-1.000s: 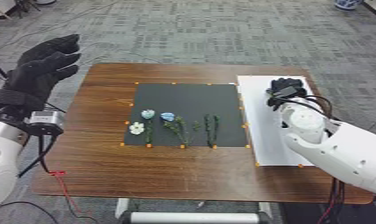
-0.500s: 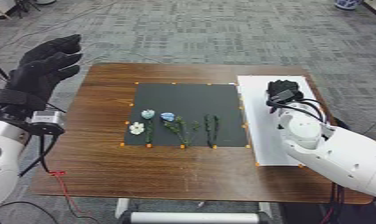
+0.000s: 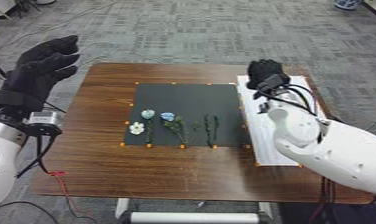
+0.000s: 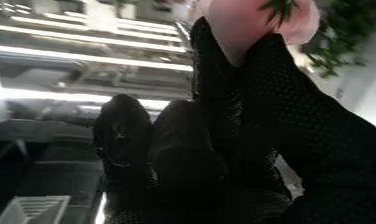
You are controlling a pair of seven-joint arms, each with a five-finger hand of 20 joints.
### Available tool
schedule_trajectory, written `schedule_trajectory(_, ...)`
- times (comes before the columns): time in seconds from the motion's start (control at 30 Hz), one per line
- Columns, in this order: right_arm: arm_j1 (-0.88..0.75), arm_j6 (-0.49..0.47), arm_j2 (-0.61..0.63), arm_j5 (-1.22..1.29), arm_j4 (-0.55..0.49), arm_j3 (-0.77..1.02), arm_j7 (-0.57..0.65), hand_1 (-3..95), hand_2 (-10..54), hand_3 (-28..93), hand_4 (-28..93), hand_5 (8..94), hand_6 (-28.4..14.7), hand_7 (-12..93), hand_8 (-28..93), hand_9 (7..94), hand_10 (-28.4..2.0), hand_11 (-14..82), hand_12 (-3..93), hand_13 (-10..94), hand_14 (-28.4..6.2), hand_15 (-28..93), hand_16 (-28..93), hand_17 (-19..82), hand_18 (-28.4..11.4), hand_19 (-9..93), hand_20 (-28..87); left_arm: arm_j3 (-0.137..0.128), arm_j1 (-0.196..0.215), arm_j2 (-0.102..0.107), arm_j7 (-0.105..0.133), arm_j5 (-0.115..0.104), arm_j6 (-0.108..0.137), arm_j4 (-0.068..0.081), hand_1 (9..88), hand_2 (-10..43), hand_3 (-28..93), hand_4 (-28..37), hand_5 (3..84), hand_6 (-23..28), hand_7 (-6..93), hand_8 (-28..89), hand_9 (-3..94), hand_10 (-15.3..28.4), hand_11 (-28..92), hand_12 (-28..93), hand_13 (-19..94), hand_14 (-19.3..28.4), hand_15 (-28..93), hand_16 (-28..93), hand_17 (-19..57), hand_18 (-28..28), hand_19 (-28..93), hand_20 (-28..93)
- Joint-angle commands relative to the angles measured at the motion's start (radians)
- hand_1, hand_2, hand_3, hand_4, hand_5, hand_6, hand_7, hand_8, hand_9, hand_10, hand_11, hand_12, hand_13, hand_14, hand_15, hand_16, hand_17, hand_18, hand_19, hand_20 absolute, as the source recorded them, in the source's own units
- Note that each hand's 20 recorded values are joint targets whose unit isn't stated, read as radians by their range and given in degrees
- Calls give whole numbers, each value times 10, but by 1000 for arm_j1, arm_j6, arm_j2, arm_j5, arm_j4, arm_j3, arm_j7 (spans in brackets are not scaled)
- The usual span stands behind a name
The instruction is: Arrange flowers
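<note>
1. In the head view, the black-gloved right hand (image 3: 266,72) is poised over the far part of the long white board (image 3: 266,142) on the brown wooden table (image 3: 87,175).
2. In the right wrist view, its thumb and a finger are holding a pink flower with broad, soft petals (image 4: 242,22); the tips are nearly meeting, while the other fingers are standing loosely apart.
3. A spiky green leaf (image 4: 280,9) is crossing the petals; whether the green foliage (image 4: 340,42) beside them is belonging to the same flower, I cannot tell.
4. The bloom is looking very light and soft, probably fabric or paper, so a heavy squeeze is likely creasing it.
5. The stem, if it is wired like many artificial ones, is offering the firmer hold: low under the head, pinched lightly enough that it isn't rolling between smooth glove tips.
6. The white flower (image 3: 136,129), pale turquoise flower (image 3: 148,114), blue flower (image 3: 168,116) and leafy green stems (image 3: 212,131) are lying on the black mat (image 3: 180,95); the thin stems are inviting a mid-length pinch.
7. The black-gloved left hand (image 3: 44,67) is waiting at the table's left side, fingers relaxed and extended, holding nothing.
</note>
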Motion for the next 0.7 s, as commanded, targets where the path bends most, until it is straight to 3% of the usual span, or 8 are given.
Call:
schedule_trajectory(0.03,77,-25,-182,2,-50,-59,-45,487,-95,885,-282,788,18,385,-10,879,-31,185,504,779,-32,842,304,468,-206,932,620,33,-46,8,-12,-1,-9,10,260,-23,720,-265,257,25,199,-96,176,101,213,176,63,127,388,-53,-111,171,387,75)
schedule_trajectory(0.23,70,-85,-265,11,10,-126,-24,483,-95,888,-274,787,19,388,-15,881,-32,183,501,780,-32,845,305,471,-208,932,629,47,-66,15,-11,-2,-1,14,259,-24,722,-268,258,25,198,-96,176,100,213,176,63,127,388,-53,-111,171,388,75)
schedule_trajectory(0.7,46,-151,-354,28,135,-148,-56,458,-95,882,-206,792,21,397,-15,888,-34,183,497,785,-31,851,302,477,-210,932,645,61,-89,18,-13,-1,-13,22,260,-21,722,-269,253,22,203,-99,176,100,215,176,64,127,391,-56,-111,171,389,74)
